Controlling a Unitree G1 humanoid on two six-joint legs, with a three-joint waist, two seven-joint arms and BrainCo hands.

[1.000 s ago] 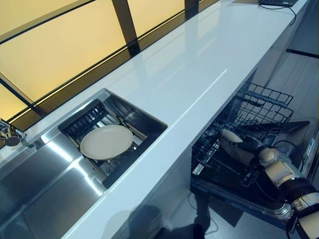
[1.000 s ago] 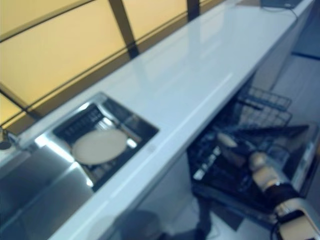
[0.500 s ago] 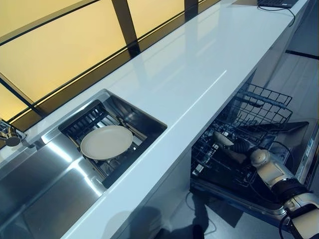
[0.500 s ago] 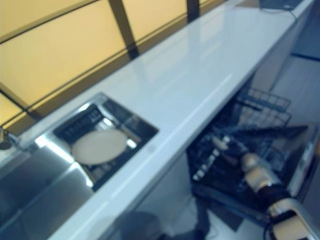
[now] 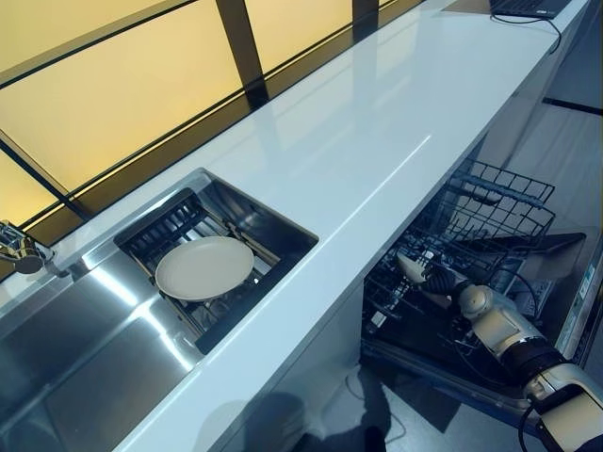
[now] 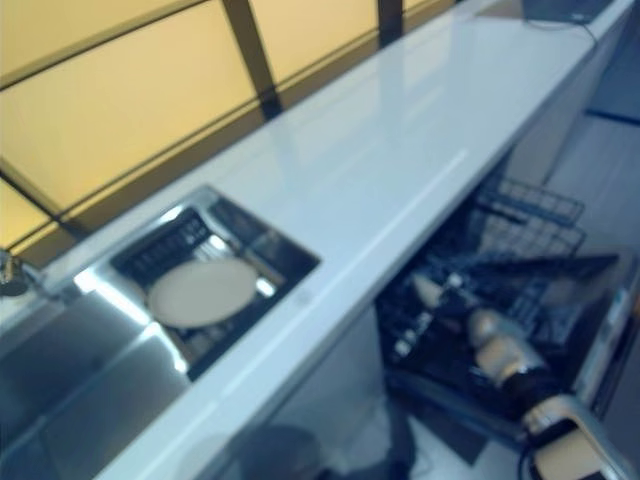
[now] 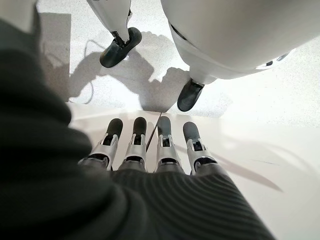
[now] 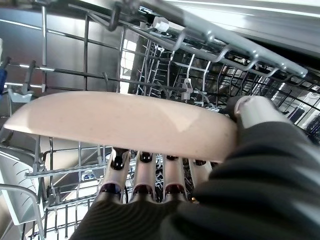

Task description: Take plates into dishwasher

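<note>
Right wrist view, right hand [image 8: 150, 192] gripping plate [image 8: 120, 125], rack [image 8: 60, 75] wires close around

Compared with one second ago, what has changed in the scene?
The right hand, shut on a plate, has carried it deeper into the dishwasher rack, toward the counter. The other plate stays in the sink. The left hand hangs open.

plate [image 8: 120, 122] in right hand [image 8: 150, 185], over rack [image 8: 65, 70]
</note>
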